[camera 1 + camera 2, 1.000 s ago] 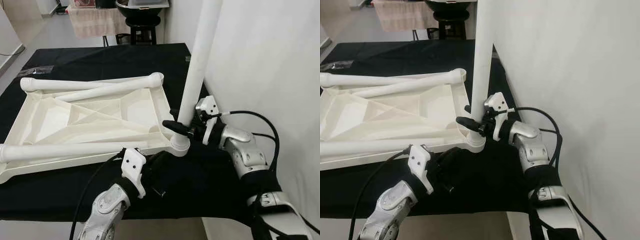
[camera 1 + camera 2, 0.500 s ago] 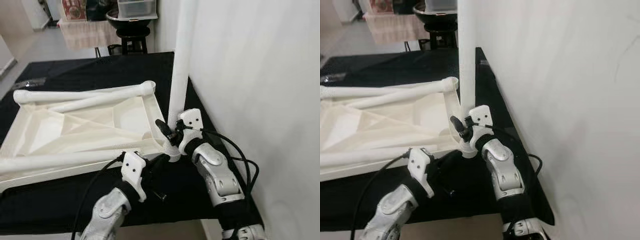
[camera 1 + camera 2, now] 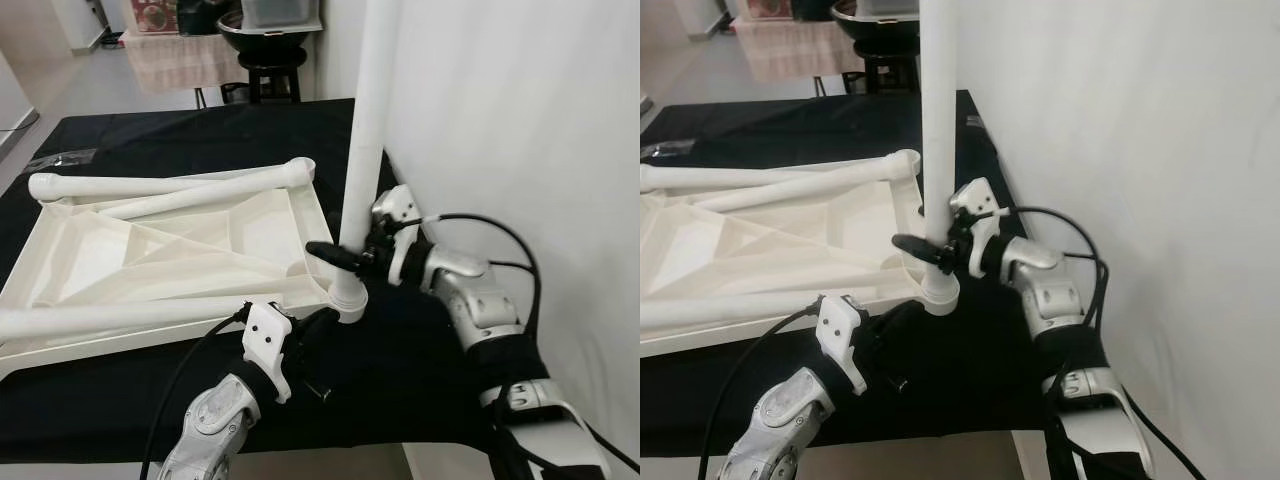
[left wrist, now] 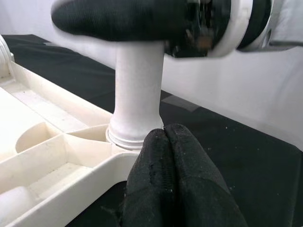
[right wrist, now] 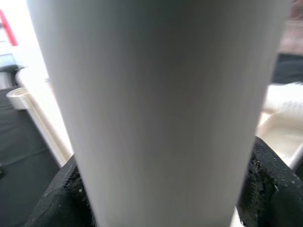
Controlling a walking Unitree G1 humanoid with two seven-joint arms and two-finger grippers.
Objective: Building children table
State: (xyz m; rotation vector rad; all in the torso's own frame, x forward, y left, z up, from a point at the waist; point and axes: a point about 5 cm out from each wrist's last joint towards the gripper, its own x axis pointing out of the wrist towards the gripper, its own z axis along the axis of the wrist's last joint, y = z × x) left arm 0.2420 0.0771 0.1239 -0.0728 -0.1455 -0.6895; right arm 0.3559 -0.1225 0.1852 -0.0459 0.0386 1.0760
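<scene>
Four white legs can be counted, and one white tabletop [image 3: 180, 250] lying upside down on a black cloth [image 3: 200, 130]. One leg [image 3: 365, 140] stands upright in the tabletop's near corner socket [image 3: 345, 297]; the other three lie flat, the far leg [image 3: 170, 183] along the tabletop's back edge and the near leg [image 3: 120, 315] along its front edge (another white leg also slants across beside the far leg).

Two pincers are at work. The right pincer [image 3: 345, 255] is clamped on the upright leg, one black finger on each side of the tube, low on the leg and just above the socket. In the right wrist view the leg [image 5: 156, 109] sits between the two black fingertips [image 5: 262, 184], touching both.

The left pincer [image 4: 165, 179] has its two fingers pressed together on nothing. It sits just in front of the socket corner, below the right pincer, with its fingertips at the tabletop's rim [image 4: 80, 189]; whether they touch it I cannot tell. The foot of the upright leg [image 4: 137, 94] rises right behind those fingertips.

A white wall [image 3: 520, 120] stands close behind the right arm.
</scene>
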